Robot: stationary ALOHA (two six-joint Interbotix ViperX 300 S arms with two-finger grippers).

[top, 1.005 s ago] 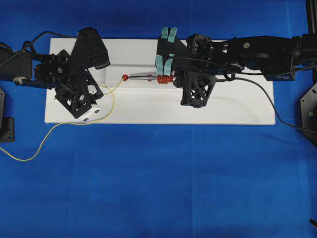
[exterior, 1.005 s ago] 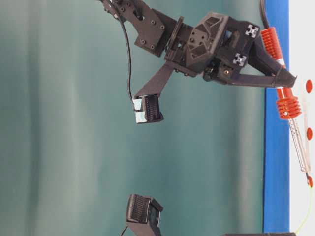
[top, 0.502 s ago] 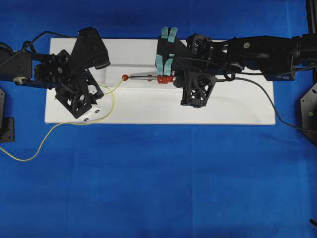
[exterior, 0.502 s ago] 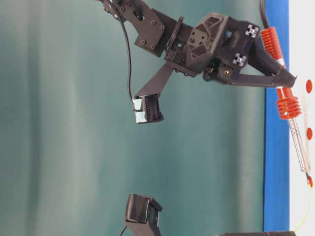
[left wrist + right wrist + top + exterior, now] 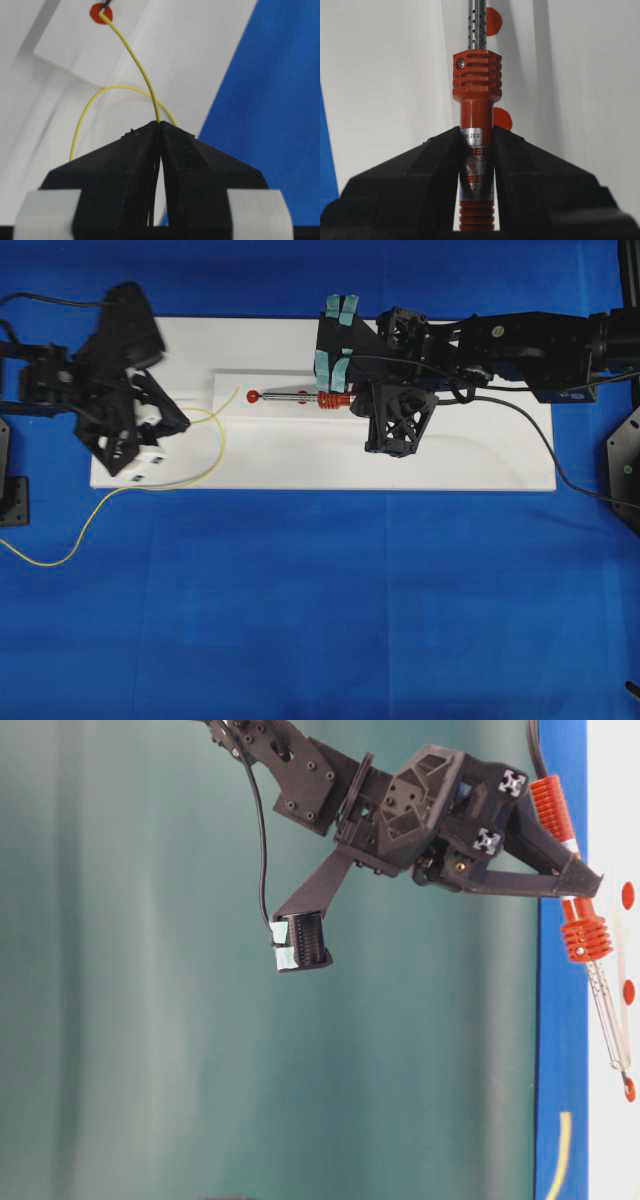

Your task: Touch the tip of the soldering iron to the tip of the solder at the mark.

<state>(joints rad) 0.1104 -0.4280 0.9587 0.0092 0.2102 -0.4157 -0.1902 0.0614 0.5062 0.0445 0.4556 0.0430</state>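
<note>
Yellow solder (image 5: 131,52) runs from between the closed fingers of the left gripper (image 5: 159,126) up towards the red mark (image 5: 101,11), its cut end now lifted away from the dark tip of the soldering iron (image 5: 476,120) on the dot; from the left wrist view the two tips look to be touching, though the overhead view shows them apart. In the overhead view the left gripper (image 5: 140,440) sits at the left end of the white board (image 5: 300,465), with slack wire looping across the board and trailing onto the blue cloth (image 5: 320,610). The right gripper (image 5: 477,142) is clamped on the iron's red handle just behind the ribbed collar, holding it low along the board with the shaft pointing at the mark. Judging by this, both tools are grasped and have been brought together, so the task looks essentially complete; what is left, at most, is backing the arms off
</note>
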